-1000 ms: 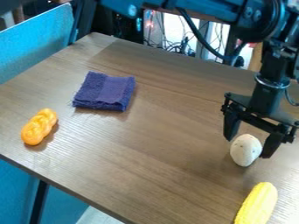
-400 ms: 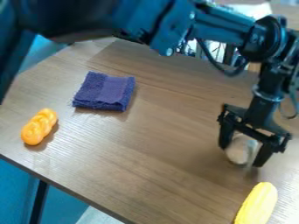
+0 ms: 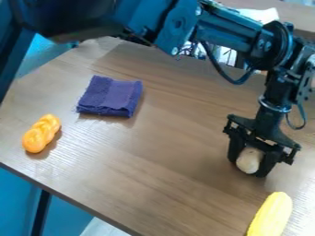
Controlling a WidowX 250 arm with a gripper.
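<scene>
gripper (image 3: 248, 169): grasping pale egg (image 3: 249, 160), pointing down over right part of table (image 3: 154, 156)
egg: between both fingers, partly hidden
corn (image 3: 271, 215): yellow, near gripper, toward bottom right, cut off at view's edge
cloth (image 3: 111, 96): purple, folded, upper left
bread (image 3: 42, 133): orange, twisted, farthest left on table

There is 1 table (image 3: 154, 159). I count 4 small things: 1 purple cloth (image 3: 111, 97) on the back left, 1 orange twisty thing (image 3: 41, 134) on the left, 1 yellow corn cob (image 3: 272, 214) on the near right, and 1 pale egg-shaped thing (image 3: 249, 160) on the right. The orange thing has a few bumps (but it is just 1 piece). On the right there is also 1 black gripper (image 3: 249, 168) with 2 fingers (image 3: 269, 162), and it is on 1 robot arm (image 3: 230, 34).
</scene>
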